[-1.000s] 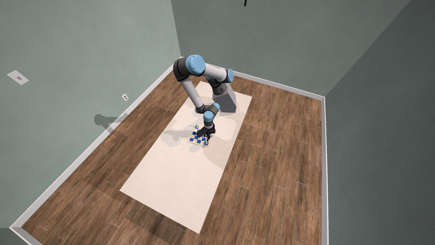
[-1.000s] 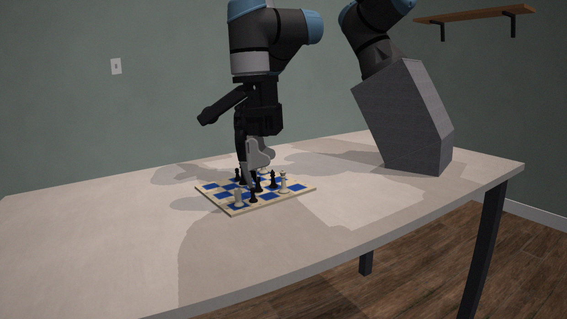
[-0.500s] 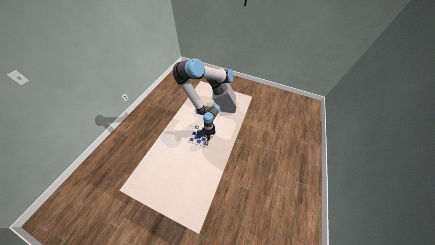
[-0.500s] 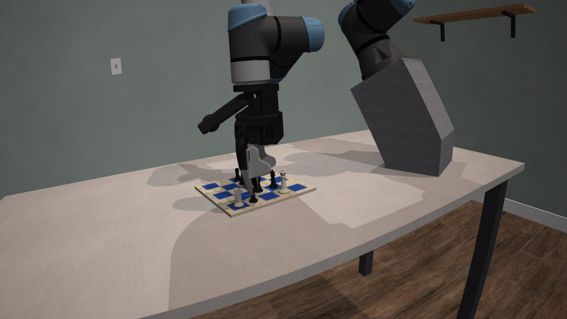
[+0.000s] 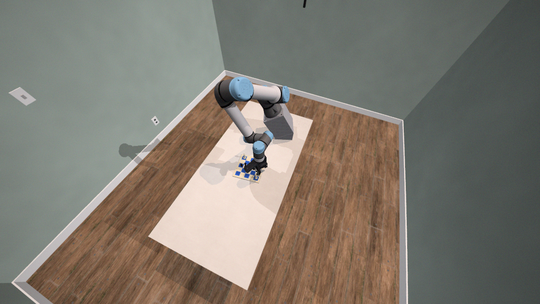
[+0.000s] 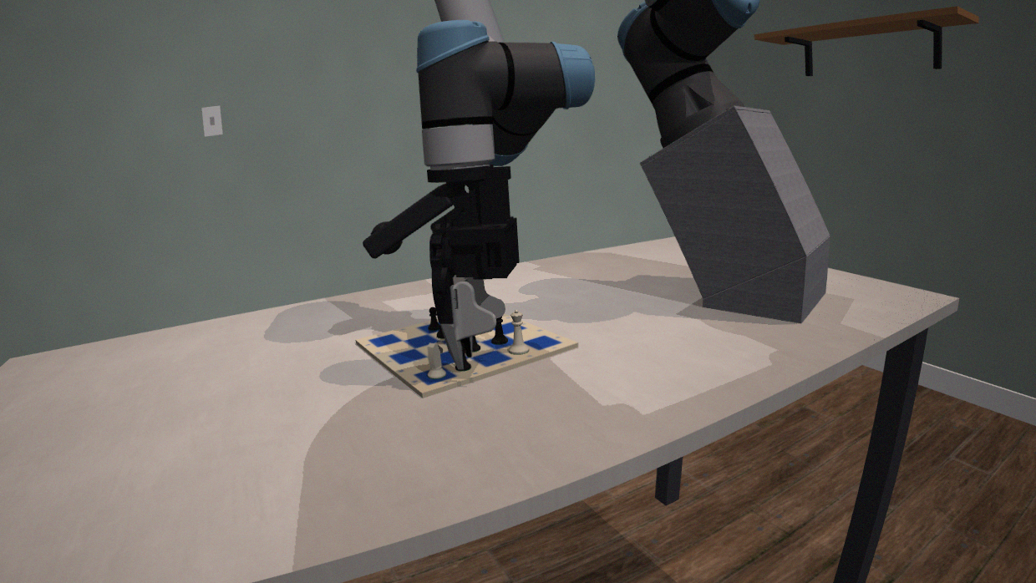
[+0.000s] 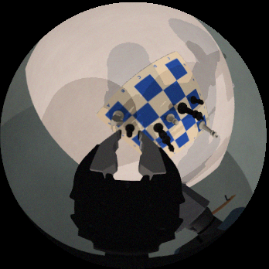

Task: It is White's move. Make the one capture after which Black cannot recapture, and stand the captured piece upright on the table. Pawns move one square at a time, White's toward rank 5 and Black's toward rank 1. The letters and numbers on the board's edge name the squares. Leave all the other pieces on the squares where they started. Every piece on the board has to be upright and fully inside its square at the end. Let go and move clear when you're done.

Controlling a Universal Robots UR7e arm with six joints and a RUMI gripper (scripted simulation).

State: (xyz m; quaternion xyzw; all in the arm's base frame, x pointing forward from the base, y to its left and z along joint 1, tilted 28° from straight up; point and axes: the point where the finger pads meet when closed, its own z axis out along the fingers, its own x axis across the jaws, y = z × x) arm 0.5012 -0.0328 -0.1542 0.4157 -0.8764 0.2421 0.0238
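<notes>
A small blue and cream chessboard [image 5: 239, 175] [image 6: 418, 385] [image 7: 154, 66] lies on the table. My gripper [image 5: 257, 170] [image 6: 458, 359] [image 7: 130, 131] is low over the board's near edge. Its fingers stand a little apart on either side of a black pawn [image 7: 129, 128], which is upright on its square and mostly hidden behind a finger in the exterior view. A white rook [image 6: 434, 360] [image 7: 117, 115] stands on the corner square beside it. Other black pieces [image 6: 499, 331] [image 7: 161, 129] [image 7: 186, 109], a white pawn [image 7: 171, 119] and a tall white piece [image 6: 517, 332] stand further along the board.
The board sits mid-table [image 6: 217, 434]. The robot's grey base block [image 6: 739, 217] stands behind and to the right. The table's front edge runs close to the camera in the exterior view. A wall shelf [image 6: 862, 25] hangs far back.
</notes>
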